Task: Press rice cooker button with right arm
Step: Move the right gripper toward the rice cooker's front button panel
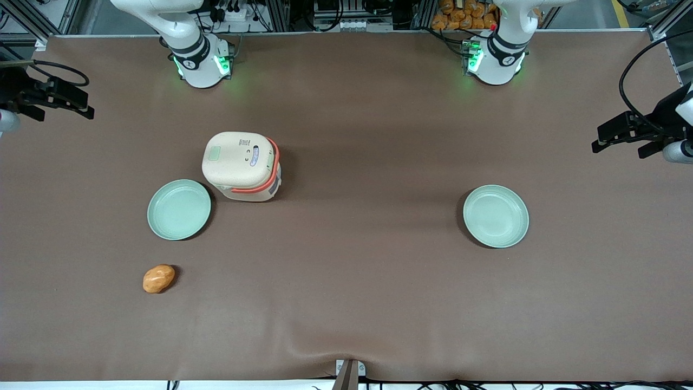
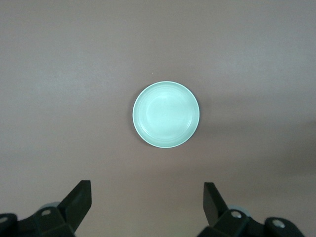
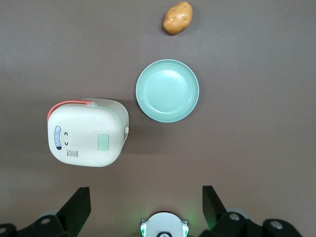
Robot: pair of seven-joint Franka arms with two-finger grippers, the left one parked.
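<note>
The rice cooker (image 1: 242, 166) is cream-beige with an orange-red handle band and a pale green lid patch. It stands upright on the brown table with its lid shut. It also shows in the right wrist view (image 3: 86, 133), seen from above. My right gripper (image 1: 81, 105) hangs high above the table at the working arm's end, well apart from the cooker and touching nothing. In the right wrist view the gripper (image 3: 146, 207) is wide open and empty. I cannot make out the cooker's button.
A pale green plate (image 1: 179, 209) lies beside the cooker, nearer the front camera, and shows in the right wrist view (image 3: 167, 90). A potato (image 1: 158, 278) lies nearer still. A second green plate (image 1: 496, 216) lies toward the parked arm's end. The right arm's base (image 1: 201, 59) stands at the table's back edge.
</note>
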